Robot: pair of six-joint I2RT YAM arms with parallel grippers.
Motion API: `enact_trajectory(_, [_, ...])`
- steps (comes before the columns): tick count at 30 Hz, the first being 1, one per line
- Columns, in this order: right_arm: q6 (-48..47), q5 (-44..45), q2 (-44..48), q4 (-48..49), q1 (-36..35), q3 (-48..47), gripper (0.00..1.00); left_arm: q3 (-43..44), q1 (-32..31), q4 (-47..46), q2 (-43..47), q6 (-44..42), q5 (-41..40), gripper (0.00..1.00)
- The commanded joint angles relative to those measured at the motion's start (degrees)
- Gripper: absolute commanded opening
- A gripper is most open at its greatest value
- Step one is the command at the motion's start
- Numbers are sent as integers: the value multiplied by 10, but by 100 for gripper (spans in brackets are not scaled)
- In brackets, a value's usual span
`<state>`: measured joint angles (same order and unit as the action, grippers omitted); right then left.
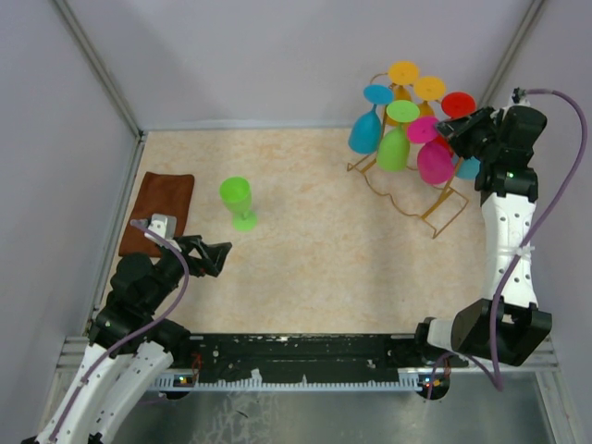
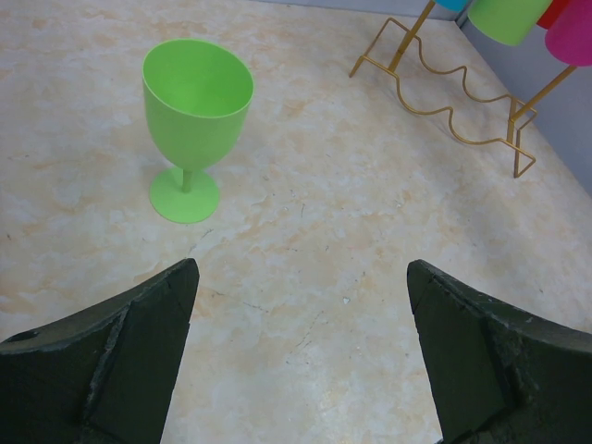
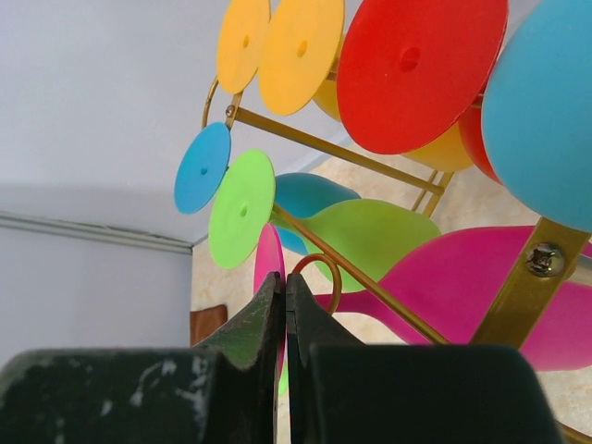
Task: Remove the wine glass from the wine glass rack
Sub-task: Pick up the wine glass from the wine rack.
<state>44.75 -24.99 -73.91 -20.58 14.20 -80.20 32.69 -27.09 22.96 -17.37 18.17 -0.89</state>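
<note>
The top view takes in the brown cloth (image 1: 159, 211) at the far left of the bench (image 1: 314, 277), with the left hand (image 1: 225, 252) just right of it, well above the surface. The left wrist view shows that hand spread wide and holding nothing. Ahead of it a green glass (image 2: 192, 120) stands upright on the bench, well apart from the rack (image 2: 404, 43). That view also gives the rack's wavy foot rail, farther off.

At the right, the pink glass (image 1: 435, 162) hangs bowl-down on the rack among other glasses (image 1: 403, 72) in blue, green, orange and red. The right hand (image 1: 447, 128) is up at their feet. Only the right wrist view shows its fingers (image 3: 259, 324) pressed together, with the pink foot edge-on just behind the tips; whether they nip it I cannot tell.

The bench is mottled beige, like stone, and plain pale grey walls (image 1: 277, 55) close it in on three sides
</note>
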Motion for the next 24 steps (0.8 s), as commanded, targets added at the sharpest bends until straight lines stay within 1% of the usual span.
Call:
enact_trajectory(1, [18, -21, 27, 42, 6, 5, 0, -4, 3, -13, -3, -1, -1, 99])
enact_trajectory(10, [71, -80, 28, 104, 7, 13, 0, -3, 4, -12, -3, -1, -1, 99])
enact_trajectory(24, [62, -93, 32, 95, 7, 13, 0, -4, 4, -12, -3, -1, 0, 99])
